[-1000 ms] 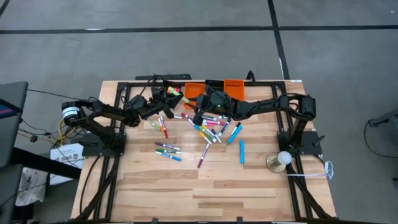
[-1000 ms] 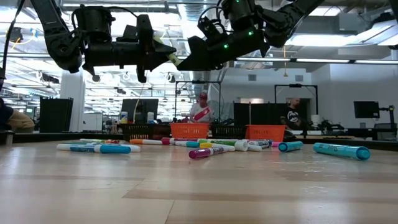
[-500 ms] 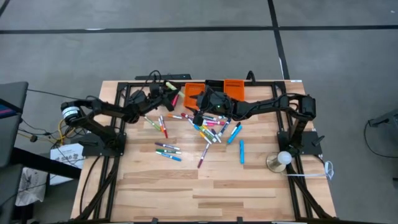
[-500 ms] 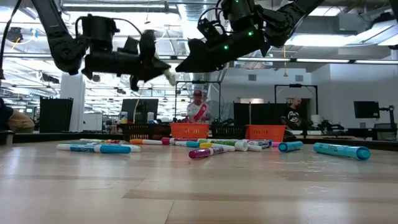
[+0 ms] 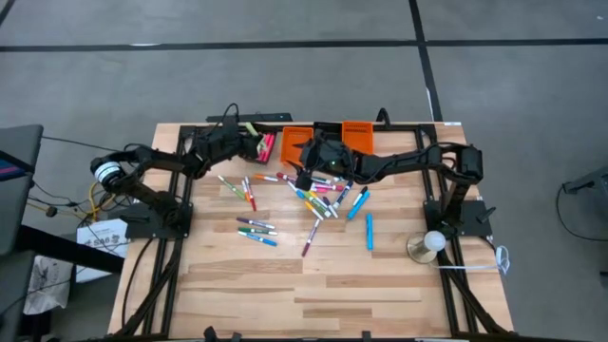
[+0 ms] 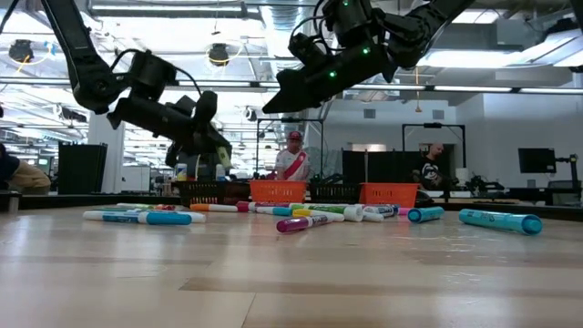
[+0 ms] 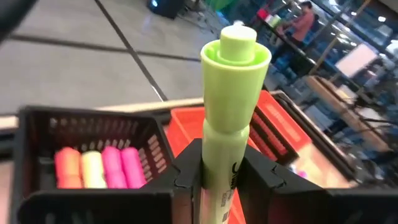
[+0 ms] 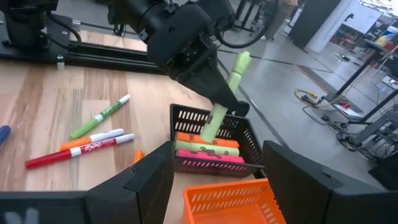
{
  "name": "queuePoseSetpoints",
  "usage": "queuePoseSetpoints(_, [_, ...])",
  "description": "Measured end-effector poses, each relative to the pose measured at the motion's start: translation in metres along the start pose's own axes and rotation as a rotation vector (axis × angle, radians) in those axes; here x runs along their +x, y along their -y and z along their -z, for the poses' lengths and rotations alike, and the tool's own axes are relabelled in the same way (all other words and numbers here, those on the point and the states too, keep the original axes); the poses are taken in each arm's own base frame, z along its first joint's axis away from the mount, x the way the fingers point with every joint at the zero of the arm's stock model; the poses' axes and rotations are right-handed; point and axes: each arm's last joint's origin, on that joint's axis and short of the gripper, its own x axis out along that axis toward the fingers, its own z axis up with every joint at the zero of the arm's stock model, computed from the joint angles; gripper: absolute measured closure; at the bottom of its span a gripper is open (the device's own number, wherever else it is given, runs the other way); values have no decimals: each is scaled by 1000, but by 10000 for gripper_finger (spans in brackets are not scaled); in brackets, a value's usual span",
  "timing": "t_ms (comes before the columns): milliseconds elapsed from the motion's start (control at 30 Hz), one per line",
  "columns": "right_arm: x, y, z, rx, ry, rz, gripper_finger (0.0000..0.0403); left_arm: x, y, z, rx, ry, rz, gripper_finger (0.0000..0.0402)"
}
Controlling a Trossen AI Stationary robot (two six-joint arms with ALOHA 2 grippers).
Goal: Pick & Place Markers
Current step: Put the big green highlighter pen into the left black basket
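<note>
**Green marker over black bin, left arm**

Workshop hall behind, people standing far back at benches. Wood counter (image 5: 313, 285) carries both arms, four small bins along its far edge, and a scatter of markers (image 5: 318, 195) at centre.

Right arm reaches in from the right; right gripper (image 5: 306, 163) hangs above the far end of the scatter, just before the orange bins (image 5: 328, 135), fingers spread wide and empty. No marker between them in its wrist view.

Left arm reaches along the far edge. Left gripper (image 5: 249, 144) sits at the black bin (image 8: 214, 149), fingers clenched on a green marker (image 7: 231, 106). Marker's long axis runs steeply across the fingers, one end sticking up, the other pointing down toward the bin's open top.

Black bin already holds a few highlighters lying flat, side by side: orange, yellow, pink (image 7: 96, 167).

Key relation: bin lies directly beyond and below the held marker's lower end, touching or nearly so; cannot tell which. Left arm is the nearer one. Judgement: release comes next; tilted marker could catch the bin's wall.
</note>
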Motion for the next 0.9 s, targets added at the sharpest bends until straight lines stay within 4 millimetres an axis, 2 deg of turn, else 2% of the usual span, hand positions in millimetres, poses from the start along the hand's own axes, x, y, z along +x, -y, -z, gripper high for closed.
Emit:
queuePoseSetpoints(133, [-3, 1, -2, -6, -7, -1, 168, 1, -2, -7, -31, -89, 19, 330])
queuePoseSetpoints(500, [-9, 5, -7, -11, -14, -4, 168, -4, 15, -56, 90, -298, -162, 329])
queuePoseSetpoints(600, [-10, 6, -8, -11, -11, -3, 168, -1, 16, -58, 119, -332, -183, 329])
queuePoseSetpoints(900, [-10, 6, -8, -18, -10, -3, 168, 12, 5, -43, 143, -419, -211, 327])
